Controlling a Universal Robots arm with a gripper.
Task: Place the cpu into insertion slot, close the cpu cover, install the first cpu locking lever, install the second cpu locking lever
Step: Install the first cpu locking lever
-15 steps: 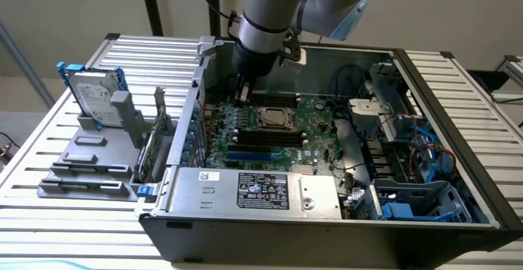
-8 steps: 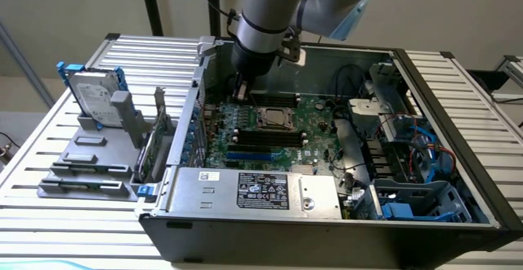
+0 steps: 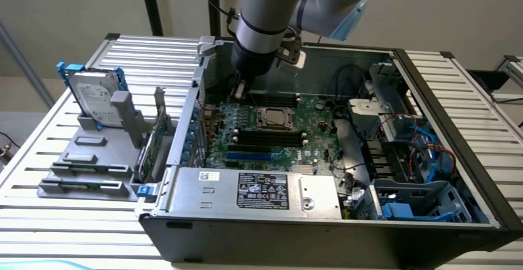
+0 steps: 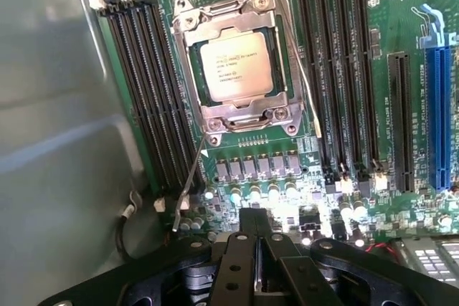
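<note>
Wrist view: my claw (image 4: 257,221), pinched together and empty, hangs by the cpu (image 4: 235,64), seated under its cover (image 4: 240,112), four o'clock from me in the exterior view; the thin springy lever (image 4: 191,177) probably wants pushing near its tip.

Exterior view high, oblique over case (image 3: 327,239); wrist view close above shared motherboard (image 4: 405,5).

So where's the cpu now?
In the wrist view the cpu sits on the motherboard, framed by the cpu cover, between two banks of black memory slots.
</note>
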